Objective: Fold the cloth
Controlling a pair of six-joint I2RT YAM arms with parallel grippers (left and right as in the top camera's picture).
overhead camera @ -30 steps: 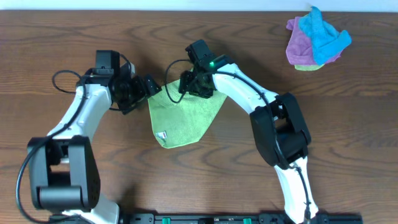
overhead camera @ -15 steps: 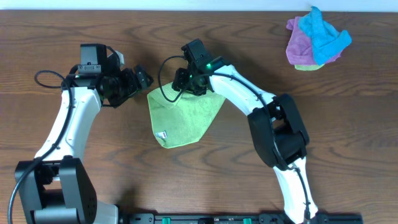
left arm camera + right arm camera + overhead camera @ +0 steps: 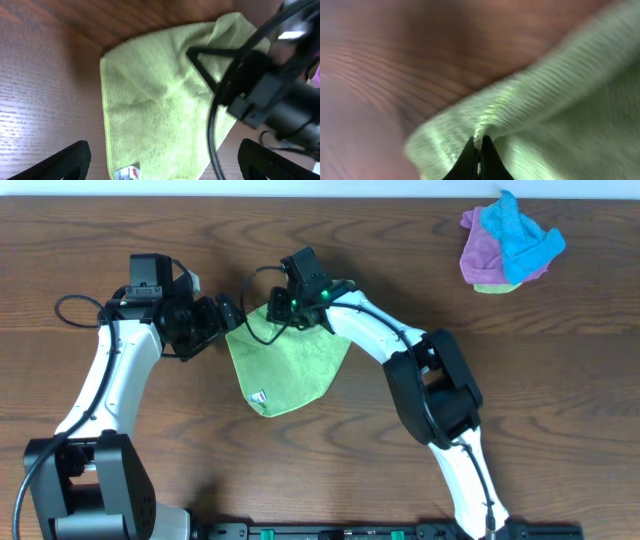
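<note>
The lime-green cloth [image 3: 291, 366] lies on the wooden table, roughly triangular, with its white tag [image 3: 259, 396] near the lower tip. My right gripper [image 3: 282, 304] is at the cloth's upper edge. In the right wrist view its black fingers [image 3: 469, 159] are shut on a raised pinch of the cloth [image 3: 560, 115]. My left gripper [image 3: 231, 316] hovers just left of the cloth's upper-left corner. In the left wrist view it [image 3: 162, 167] stands wide open over the cloth [image 3: 155, 110], gripping nothing, and the tag [image 3: 127, 173] shows at the bottom edge.
A heap of purple and bright blue cloths [image 3: 508, 242] sits at the far right of the table's back edge. The right arm and its cable [image 3: 270, 95] cross the right side of the left wrist view, above the green cloth.
The right gripper has shut on the cloth's upper edge and shifted left, dragging that edge with it. The left arm drew back left, still open.
</note>
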